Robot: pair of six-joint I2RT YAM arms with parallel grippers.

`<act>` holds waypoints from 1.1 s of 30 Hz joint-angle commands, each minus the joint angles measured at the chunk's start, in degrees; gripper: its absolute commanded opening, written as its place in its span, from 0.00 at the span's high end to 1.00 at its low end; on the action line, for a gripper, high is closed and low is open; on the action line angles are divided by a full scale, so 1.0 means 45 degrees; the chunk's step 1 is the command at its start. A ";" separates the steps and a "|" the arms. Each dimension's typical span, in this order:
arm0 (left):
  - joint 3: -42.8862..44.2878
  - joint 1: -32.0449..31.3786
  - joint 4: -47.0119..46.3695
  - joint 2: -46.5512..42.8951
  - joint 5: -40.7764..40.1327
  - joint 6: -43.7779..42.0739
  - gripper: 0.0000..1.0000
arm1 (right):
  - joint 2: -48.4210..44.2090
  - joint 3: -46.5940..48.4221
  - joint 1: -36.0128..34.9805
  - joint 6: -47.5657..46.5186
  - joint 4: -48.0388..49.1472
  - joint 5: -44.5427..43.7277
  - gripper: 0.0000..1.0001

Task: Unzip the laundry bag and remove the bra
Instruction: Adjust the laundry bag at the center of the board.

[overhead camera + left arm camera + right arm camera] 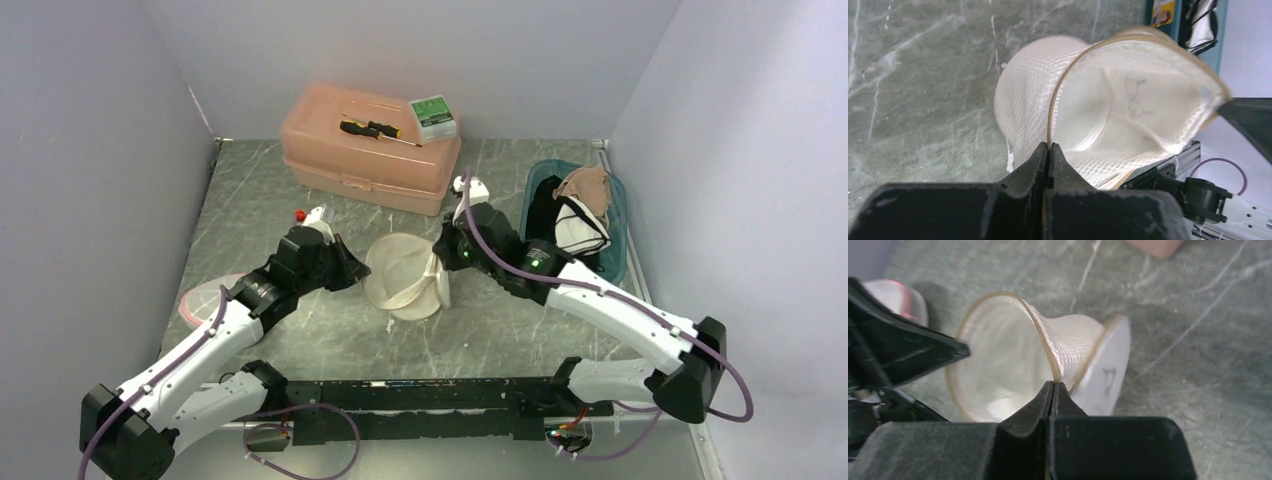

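The white mesh laundry bag with a tan-trimmed rim (pixel 405 275) is near the middle of the grey marbled table (pixel 330 340), held between both arms. The left gripper (pixel 1049 146) is clenched on the tan rim, and the right gripper (pixel 1053 385) pinches the rim's other side (jaws pressed together). Beige and black-and-white garments (pixel 583 205) lie in a teal bin (pixel 622 225) by the table's right edge.

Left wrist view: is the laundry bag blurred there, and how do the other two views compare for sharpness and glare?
Left wrist: the laundry bag is smeared along its upper right rim and nearly washed out inside. Right wrist: the bag's rim is fairly crisp at the right gripper, while the table behind it is soft. Top external: evenly lit and sharp, with no glare.
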State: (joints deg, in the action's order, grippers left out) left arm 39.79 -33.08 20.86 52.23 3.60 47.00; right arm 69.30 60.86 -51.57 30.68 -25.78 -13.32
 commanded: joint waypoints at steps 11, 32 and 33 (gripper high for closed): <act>0.1027 -0.0051 -0.0089 0.0930 0.0118 0.0124 0.97 | 0.0453 0.0559 -0.0065 -0.0860 -0.1751 -0.2234 1.00; -0.1741 -0.0256 -0.1289 -0.0967 -0.1043 0.1842 0.97 | -0.4581 -0.5197 0.0613 0.2311 0.1761 -0.0050 0.33; -0.1839 -0.0265 -0.1356 -0.1023 -0.1137 0.1965 0.98 | -0.5297 -0.5721 0.0624 0.2615 0.2084 0.0018 0.32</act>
State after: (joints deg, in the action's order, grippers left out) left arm 32.71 -33.95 17.21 49.15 0.99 53.30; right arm 53.58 41.50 -49.52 36.45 -22.68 -17.15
